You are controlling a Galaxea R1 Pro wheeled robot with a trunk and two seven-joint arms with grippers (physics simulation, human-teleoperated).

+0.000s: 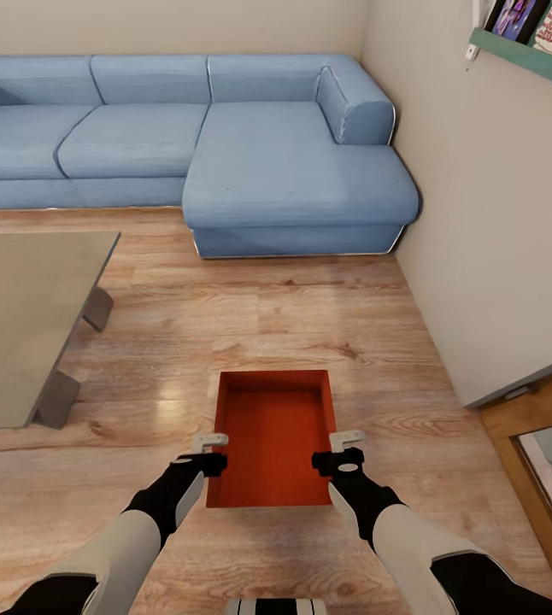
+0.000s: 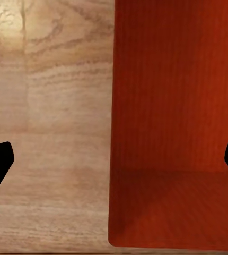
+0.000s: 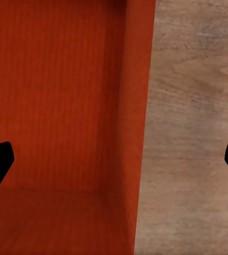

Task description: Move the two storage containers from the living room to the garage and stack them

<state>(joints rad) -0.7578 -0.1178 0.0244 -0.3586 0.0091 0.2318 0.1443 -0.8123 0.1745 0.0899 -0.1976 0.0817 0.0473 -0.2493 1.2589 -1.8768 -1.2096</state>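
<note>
Early yet — one red-orange rectangular storage container (image 1: 273,436) sits on wood planks before the blue sofa (image 1: 225,145); left gripper (image 1: 210,453) and right gripper (image 1: 338,450) spread wide astride its walls, nothing clasped.

Even, bright, soft light with faint shadows; a pale sheen lies on the wood floor (image 1: 182,376) near the table (image 1: 20,325). Both wrist views look soft and blurry up close
</note>
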